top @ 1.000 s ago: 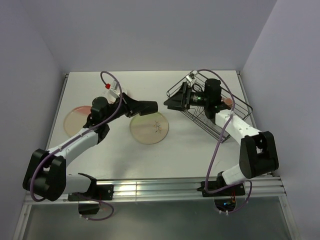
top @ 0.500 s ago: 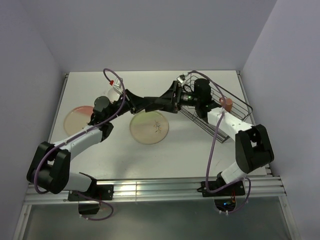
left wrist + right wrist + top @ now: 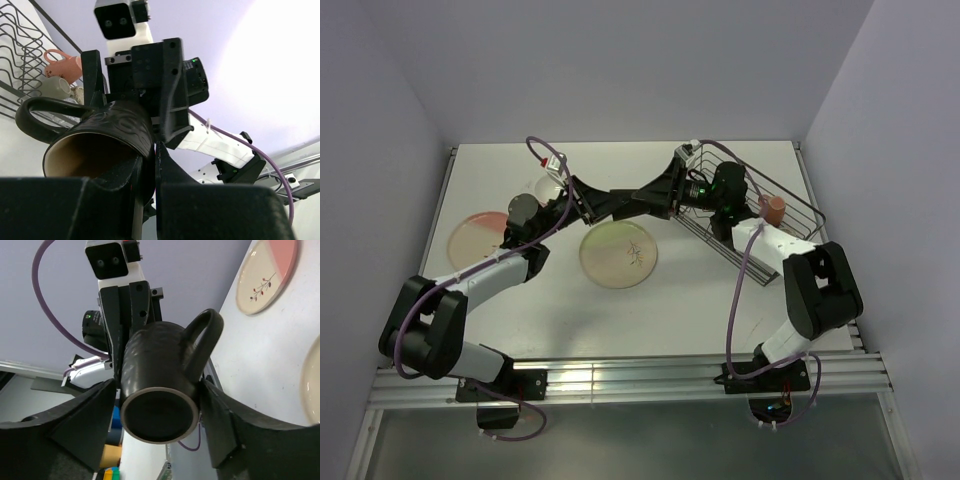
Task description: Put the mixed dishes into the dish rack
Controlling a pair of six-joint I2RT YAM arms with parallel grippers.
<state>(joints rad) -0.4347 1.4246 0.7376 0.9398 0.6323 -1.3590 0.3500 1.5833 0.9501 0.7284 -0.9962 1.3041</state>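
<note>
I observe a brown cup [image 3: 160,385] lying level, base towards the lens, handle at upper right. The left gripper [image 3: 127,335] holds its far end. The right gripper [image 3: 159,415] has its jaws spread on either side of the cup; contact unconfirmed. On the tabletop [image 3: 250,355] lies a pink-cream plate [image 3: 267,267]; a second plate's edge [image 3: 312,385] shows at right.

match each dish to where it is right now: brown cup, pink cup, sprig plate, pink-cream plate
1. brown cup
2. pink cup
3. sprig plate
4. pink-cream plate

A. in the dish rack
B. left side of the table
C. held up in the air
D. middle of the table

Pairs: 1-C, 2-A, 3-D, 4-B
</note>
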